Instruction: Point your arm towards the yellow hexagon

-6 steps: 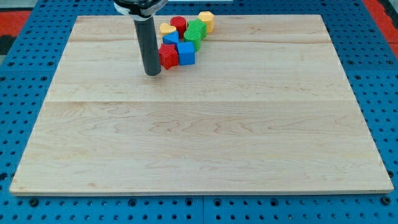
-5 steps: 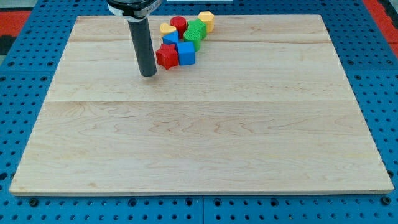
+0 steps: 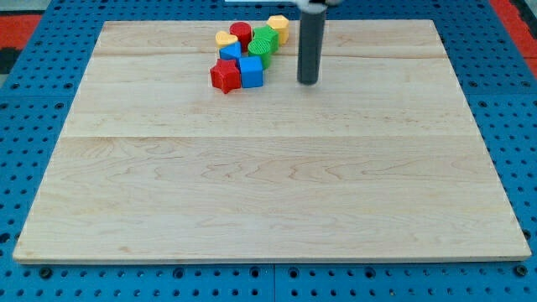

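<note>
Pale wooden table (image 3: 268, 184), made of planks running across the view, set on a blue perforated base (image 3: 25, 168). Carried one tight cluster of blocks near the view's top, left of centre. Yellow hexagon (image 3: 278, 27) at the cluster's top right, against the far edge. Green block (image 3: 264, 41), ribbed, shape unclear, just below-left of it. Red cylinder (image 3: 242, 33) and yellow heart-like block (image 3: 225, 39) further left. Blue block (image 3: 231, 51) beneath those, mostly in view. Blue cube (image 3: 251, 71) and red star-like block (image 3: 225, 75) side by side, touching, at the cluster's bottom. Rod's tip (image 3: 308, 82) was in motion, right of the blue cube, apart from it, below-right of the yellow hexagon.
</note>
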You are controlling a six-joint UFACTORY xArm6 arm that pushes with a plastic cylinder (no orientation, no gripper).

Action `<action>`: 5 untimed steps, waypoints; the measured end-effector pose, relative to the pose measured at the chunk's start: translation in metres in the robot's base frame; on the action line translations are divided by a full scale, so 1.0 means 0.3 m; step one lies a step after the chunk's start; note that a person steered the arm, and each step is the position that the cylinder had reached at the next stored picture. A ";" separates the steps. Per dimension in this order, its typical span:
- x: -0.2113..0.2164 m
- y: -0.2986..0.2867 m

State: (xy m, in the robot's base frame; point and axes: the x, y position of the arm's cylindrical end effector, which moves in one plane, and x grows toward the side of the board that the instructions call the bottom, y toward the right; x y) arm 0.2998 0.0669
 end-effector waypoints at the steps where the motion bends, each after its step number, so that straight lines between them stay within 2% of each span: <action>1: -0.236 0.012; 2: -0.360 0.012; 5: -0.333 -0.193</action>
